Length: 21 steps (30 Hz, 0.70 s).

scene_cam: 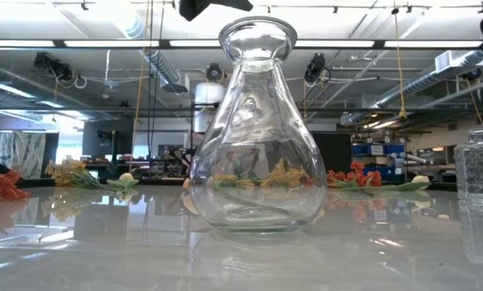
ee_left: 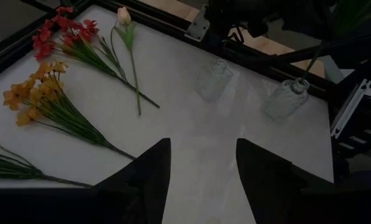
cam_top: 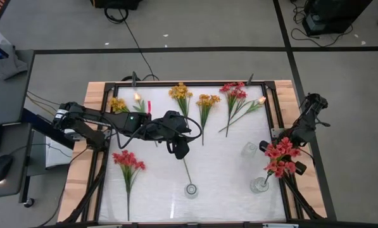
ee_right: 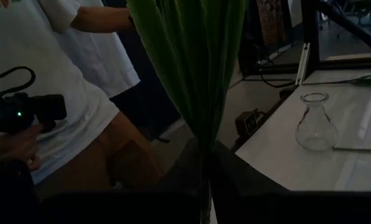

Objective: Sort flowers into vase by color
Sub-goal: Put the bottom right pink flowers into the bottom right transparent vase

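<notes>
The red-pink bunch (cam_top: 282,158) is in the right gripper (ee_right: 205,163), held at the right edge of the table (cam_top: 226,171), its stem running down toward a clear vase (cam_top: 260,184) near the front right corner. In the right wrist view the green stems (ee_right: 191,68) rise out of the pinched fingers; the jaws are closed tight on them.

The remaining flowers lie flat on the white top. Along the back edge, from left to right: a small yellow cluster (cam_top: 118,104) with a pale bud (cam_top: 137,97) beside it, a yellow-orange bunch (cam_top: 181,93), a second yellow-orange bunch (cam_top: 207,101), a red bunch (cam_top: 233,92), and a peach bud (cam_top: 261,100) whose stem crosses the red bunch's stems. Another red-pink bunch (cam_top: 128,159) lies apart at the front left.

Three vases are on the table: the one under the held bunch, a second (cam_top: 250,149) just behind it, and a bulb-shaped vase (cam_top: 191,190) at front centre, empty in the low view (scene_cam: 256,129).

The left gripper (cam_top: 180,149) hovers over the middle of the table, behind the bulb vase. Its fingers (ee_left: 149,168) stand partly open with nothing between them.

A person in a white shirt (ee_right: 54,74) stands beyond the table on the right side.
</notes>
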Each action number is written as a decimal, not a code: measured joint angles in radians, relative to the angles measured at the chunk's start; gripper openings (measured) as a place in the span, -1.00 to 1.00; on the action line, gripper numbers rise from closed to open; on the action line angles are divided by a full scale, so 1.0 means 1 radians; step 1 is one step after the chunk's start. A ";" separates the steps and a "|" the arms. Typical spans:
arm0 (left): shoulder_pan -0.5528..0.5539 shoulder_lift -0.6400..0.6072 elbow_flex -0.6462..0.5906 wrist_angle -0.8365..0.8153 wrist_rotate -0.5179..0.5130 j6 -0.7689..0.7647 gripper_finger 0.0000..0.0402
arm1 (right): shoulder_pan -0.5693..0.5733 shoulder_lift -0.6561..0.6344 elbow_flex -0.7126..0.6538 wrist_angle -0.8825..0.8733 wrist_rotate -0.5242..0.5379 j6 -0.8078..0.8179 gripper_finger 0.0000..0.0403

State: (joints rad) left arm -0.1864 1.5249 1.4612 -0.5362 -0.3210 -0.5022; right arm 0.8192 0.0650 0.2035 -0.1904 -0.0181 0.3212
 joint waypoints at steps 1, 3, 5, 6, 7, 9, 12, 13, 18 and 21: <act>0.000 0.000 0.000 0.000 0.000 0.000 -0.07 | 0.000 0.007 0.000 0.001 -0.001 0.001 -0.89; 0.000 0.000 0.000 0.000 0.000 0.000 -0.07 | 0.000 0.019 0.000 0.001 -0.008 0.001 -0.88; 0.000 0.000 0.000 0.000 0.000 0.000 -0.07 | 0.000 0.029 0.000 0.001 -0.009 0.011 -0.87; 0.000 0.000 0.000 0.000 0.000 0.000 -0.07 | 0.000 0.033 0.000 0.001 -0.011 0.017 -0.86; 0.000 0.000 0.000 0.000 0.000 0.000 -0.07 | 0.000 0.036 0.000 0.001 -0.017 0.021 -0.85; 0.000 0.000 0.000 0.000 0.000 0.000 -0.07 | 0.000 0.040 0.000 0.003 -0.032 0.029 -0.81; 0.000 0.000 0.000 0.000 0.000 0.000 -0.07 | 0.000 0.040 0.000 0.004 -0.046 0.047 -0.75; 0.000 0.000 0.000 0.000 0.000 0.000 -0.07 | 0.000 0.040 0.000 0.005 -0.053 0.047 -0.73; 0.000 0.000 0.000 -0.001 0.000 0.000 -0.07 | 0.000 0.040 0.000 0.003 -0.056 0.046 -0.68; 0.000 0.000 0.000 -0.001 0.000 0.000 -0.07 | 0.000 0.040 0.000 0.003 -0.056 0.047 -0.66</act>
State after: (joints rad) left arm -0.1864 1.5249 1.4612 -0.5367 -0.3210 -0.5020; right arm 0.8192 0.1051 0.2035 -0.1878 -0.0746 0.3685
